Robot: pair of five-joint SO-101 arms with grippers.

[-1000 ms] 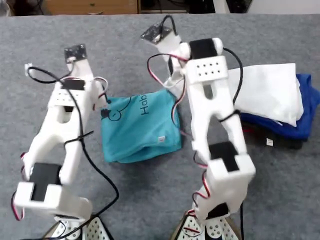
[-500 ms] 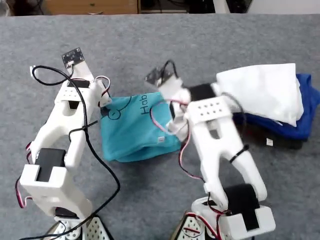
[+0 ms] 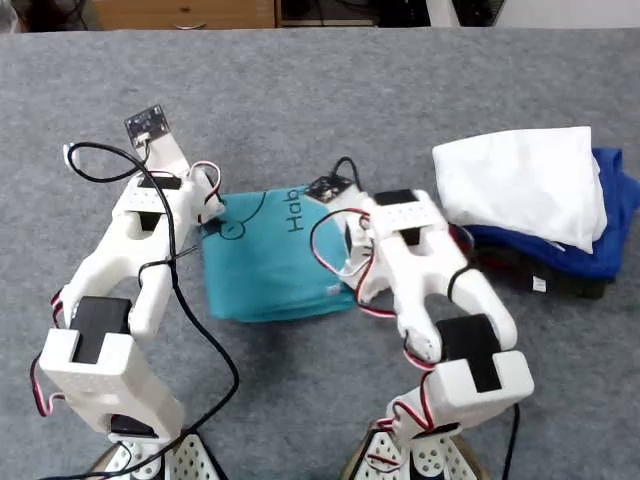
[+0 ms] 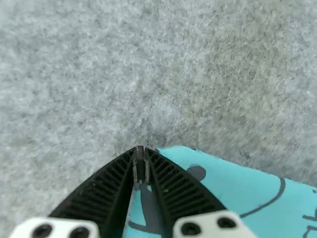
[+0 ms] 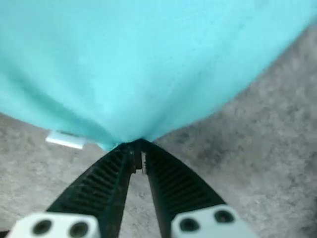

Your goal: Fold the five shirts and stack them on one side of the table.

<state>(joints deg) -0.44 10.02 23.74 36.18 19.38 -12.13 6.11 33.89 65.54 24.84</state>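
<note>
Teal shirt [image 3: 275, 255], folded into a rough square with dark print on its upper face, lies on the grey table [image 3: 300, 100] about midway between the left and right edges, between the two arms; the left pincer [image 3: 210, 215] is at its far left corner, and in the left wrist view its jaws [image 4: 140, 158] are together with the teal cloth [image 4: 237, 188] caught at that corner; the right pincer [image 3: 350, 268] is at the shirt's right side, near a small white label [image 3: 333, 290], and in the right wrist view it [image 5: 138, 148] is clamped on a gathered pinch of the cloth [image 5: 148, 59], beside the label [image 5: 65, 140]; by the table's right edge a white shirt [image 3: 525, 180] lies on a blue shirt [image 3: 610, 230], with a dark garment [image 3: 560, 280] under them.
</note>
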